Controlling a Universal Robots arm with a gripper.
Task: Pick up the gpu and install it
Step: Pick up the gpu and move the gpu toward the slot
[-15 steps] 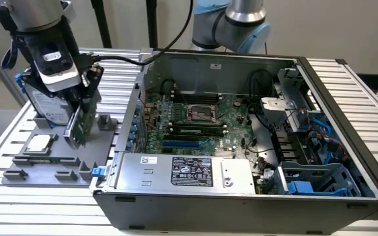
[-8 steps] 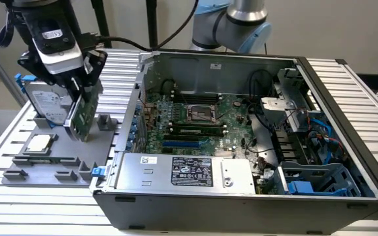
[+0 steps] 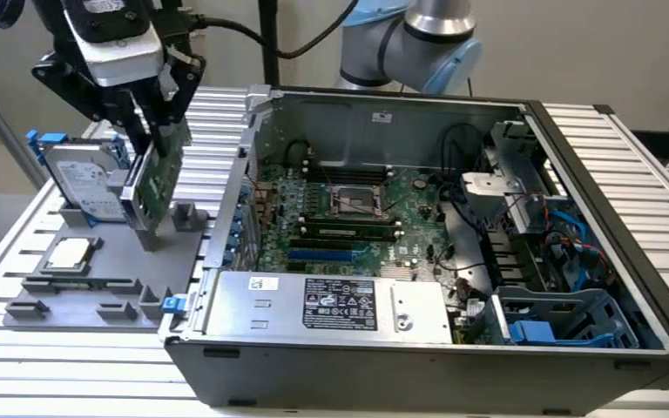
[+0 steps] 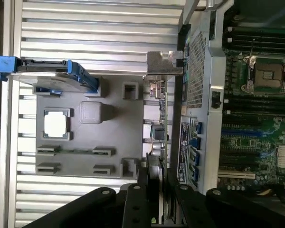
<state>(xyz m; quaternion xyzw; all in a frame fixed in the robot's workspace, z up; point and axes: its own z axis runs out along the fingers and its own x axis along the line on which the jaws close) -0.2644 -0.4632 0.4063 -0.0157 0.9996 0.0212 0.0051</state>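
The gpu [image 3: 160,178] is a thin green card standing on edge over the grey parts holder [image 3: 102,300] at the exterior view's left, outside the computer case. My gripper [image 3: 143,131] is shut on its upper edge. The card's lower end reaches down to the holder's slot posts; I cannot tell whether it still touches them. In the wrist view the gpu [image 4: 160,133] shows edge-on between my fingers [image 4: 133,199], its silver end bracket [image 4: 164,64] at the far end, close beside the case's outer wall. The gripper [image 4: 156,190] clamps it from both sides.
A silver hard drive [image 3: 84,178] in a blue frame stands in the holder beside the card, and a square processor chip [image 3: 67,254] lies nearer the front. The open case [image 3: 613,218] holds the motherboard [image 3: 347,209] with a blue slot [image 3: 328,257], and the power supply [image 3: 323,300].
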